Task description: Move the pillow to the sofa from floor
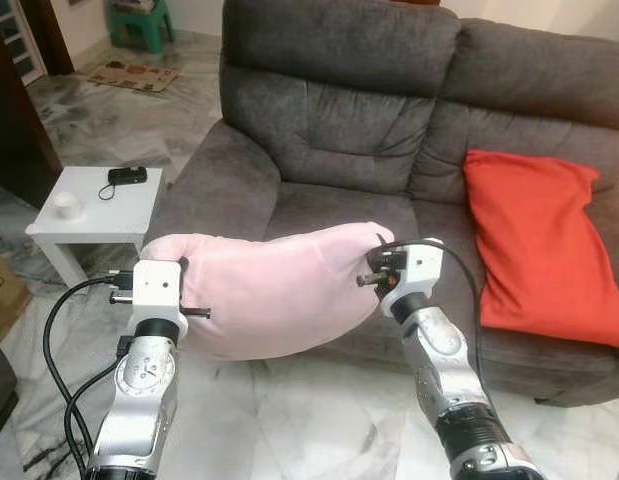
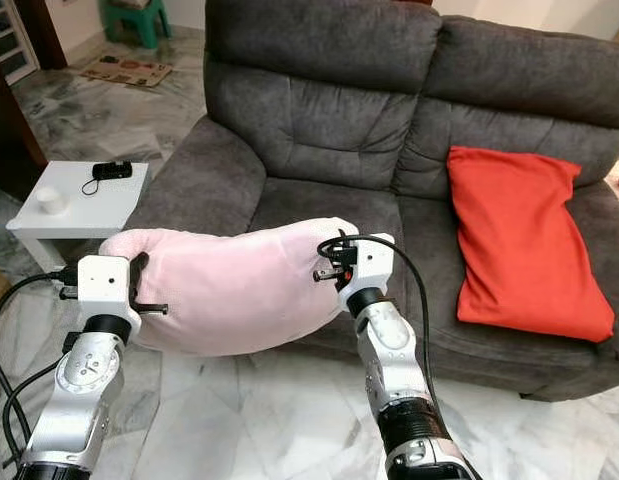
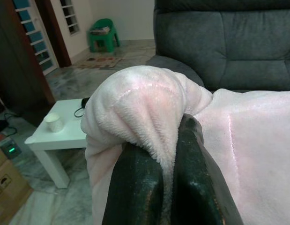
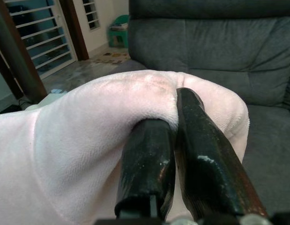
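Nearest the camera, the two silver arms reach forward and carry the pink pillow (image 1: 274, 295) between them, clear of the marble floor (image 1: 319, 420) and level with the front of the sofa (image 1: 389, 130) seat. The left claw (image 3: 166, 168) is clamped on a bunched fold at the pillow's left end, its two black fingers (image 3: 135, 187) squeezed together with plush fabric pinched between them. The right claw (image 4: 175, 140) is likewise closed on a ridge of fabric at the right end, the cloth bulging up on either side of it. The pillow sags in a curve between the two holds, so it looks soft, light and loosely filled. It should not slip from the fleece grip, but it will droop and swing, and holding it by both ends seems the sensible way to keep it from folding. Just beyond it lies the sofa's left seat cushion, bare and ready to take it, while a red pillow (image 1: 539, 245) leans on the right seat. To the left of the sofa stands a small white worktop (image 1: 94, 205) with a cup (image 1: 65, 204) and a dark gadget (image 1: 126, 176).
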### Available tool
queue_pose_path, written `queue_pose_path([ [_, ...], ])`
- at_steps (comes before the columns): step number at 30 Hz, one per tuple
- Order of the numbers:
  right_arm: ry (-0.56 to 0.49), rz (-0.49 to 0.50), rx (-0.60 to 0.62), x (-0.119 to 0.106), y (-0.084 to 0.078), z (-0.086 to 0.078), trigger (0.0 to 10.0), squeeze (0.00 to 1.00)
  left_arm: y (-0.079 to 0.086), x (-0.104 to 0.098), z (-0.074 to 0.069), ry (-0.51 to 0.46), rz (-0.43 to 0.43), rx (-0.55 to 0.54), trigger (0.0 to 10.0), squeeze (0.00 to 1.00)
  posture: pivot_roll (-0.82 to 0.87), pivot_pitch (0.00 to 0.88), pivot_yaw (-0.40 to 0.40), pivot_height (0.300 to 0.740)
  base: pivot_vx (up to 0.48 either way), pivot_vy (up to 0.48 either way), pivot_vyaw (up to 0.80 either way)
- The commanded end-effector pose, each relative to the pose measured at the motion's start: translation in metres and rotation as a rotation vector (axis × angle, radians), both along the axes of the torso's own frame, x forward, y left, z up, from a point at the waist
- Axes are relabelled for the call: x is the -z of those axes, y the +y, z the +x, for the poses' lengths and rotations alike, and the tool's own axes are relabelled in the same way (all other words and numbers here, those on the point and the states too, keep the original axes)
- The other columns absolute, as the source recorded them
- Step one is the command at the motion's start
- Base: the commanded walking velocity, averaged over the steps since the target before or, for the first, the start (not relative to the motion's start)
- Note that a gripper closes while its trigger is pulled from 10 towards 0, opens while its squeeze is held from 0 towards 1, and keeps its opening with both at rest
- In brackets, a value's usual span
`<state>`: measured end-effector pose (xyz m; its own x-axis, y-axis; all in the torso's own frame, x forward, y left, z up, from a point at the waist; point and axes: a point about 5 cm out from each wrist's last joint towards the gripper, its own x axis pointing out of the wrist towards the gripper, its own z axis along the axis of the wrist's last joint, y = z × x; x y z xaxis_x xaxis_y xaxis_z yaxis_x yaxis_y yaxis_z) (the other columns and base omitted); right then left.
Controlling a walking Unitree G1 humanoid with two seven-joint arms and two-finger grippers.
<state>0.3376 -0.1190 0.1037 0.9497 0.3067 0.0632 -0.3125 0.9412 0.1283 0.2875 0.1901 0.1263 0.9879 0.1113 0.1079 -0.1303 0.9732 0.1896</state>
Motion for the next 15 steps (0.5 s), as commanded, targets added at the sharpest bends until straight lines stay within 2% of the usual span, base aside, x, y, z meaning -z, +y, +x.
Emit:
queue_pose_path([
  [1, -0.086, 0.006, 0.005, -0.0207, -0.0018, 0.0047, 10.0, 0.00, -0.0055, -0.0102, 0.0016, -0.057, 0.009, 0.018, 10.0, 0.00, 0.14, 0.000, -0.100, 0.740, 0.000, 0.000, -0.79],
  [15, -0.083, 0.006, 0.003, -0.0221, 0.0026, 0.0061, 10.0, 0.00, -0.0059, -0.0130, 0.0015, -0.070, 0.018, 0.027, 10.0, 0.00, 0.14, 0.000, -0.095, 0.740, 0.000, 0.000, -0.79],
])
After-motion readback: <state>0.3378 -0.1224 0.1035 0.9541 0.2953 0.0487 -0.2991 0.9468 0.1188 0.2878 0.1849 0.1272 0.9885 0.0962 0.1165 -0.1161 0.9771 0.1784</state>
